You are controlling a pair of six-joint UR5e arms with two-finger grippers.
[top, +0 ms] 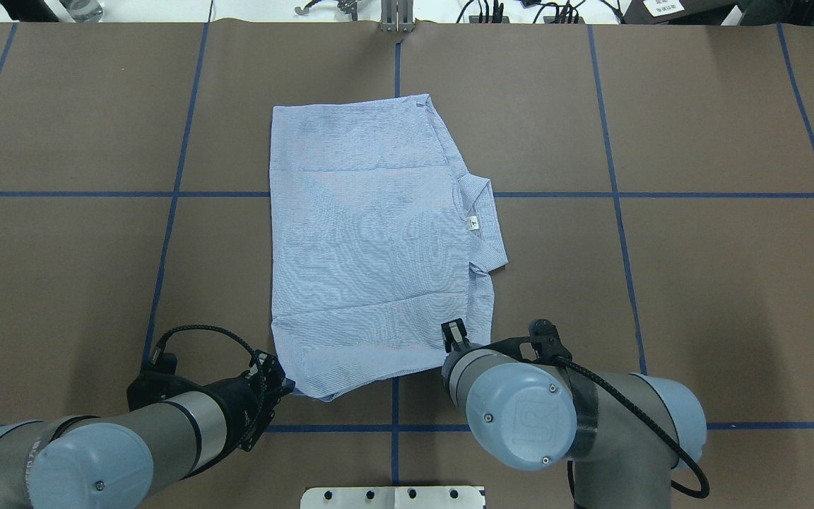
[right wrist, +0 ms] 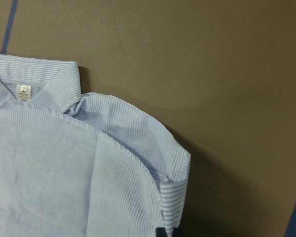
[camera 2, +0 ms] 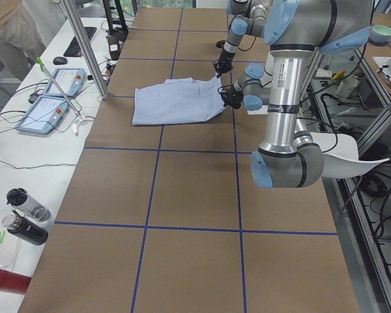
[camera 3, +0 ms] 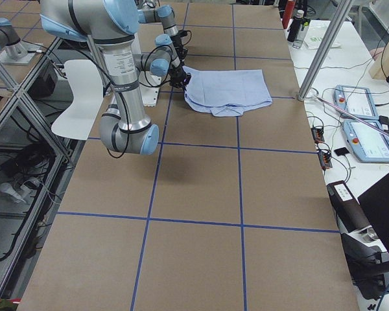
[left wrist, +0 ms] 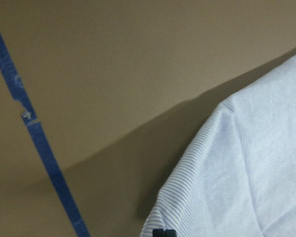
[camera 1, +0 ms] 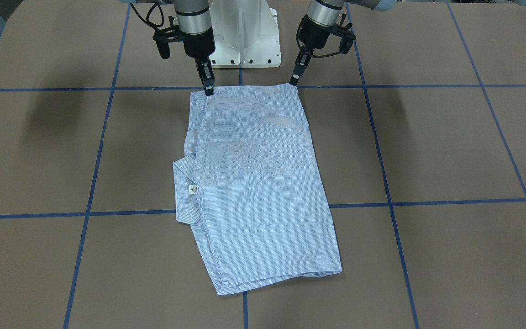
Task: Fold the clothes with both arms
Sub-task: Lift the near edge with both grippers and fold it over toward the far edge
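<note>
Exterior front-facing: shirt [camera 1: 258, 183] lies folded into a long rectangle mid-tabletop [camera 1: 427, 146]. Collar [camera 1: 183, 196] and neck label [camera 1: 193, 189] stick out on the right arm's side. Right arm [camera 1: 192, 23] and left arm [camera 1: 324, 18] each stand at a robot-side corner, jaws narrow and pinched on the cloth. Wrist views show shadow under both corners, so they sit slightly raised.

Judged step: carry this edge over to the far edge. Lift both corners level and together, hold the edge taut, avoid dragging the lower layers, land edge on edge.
</note>
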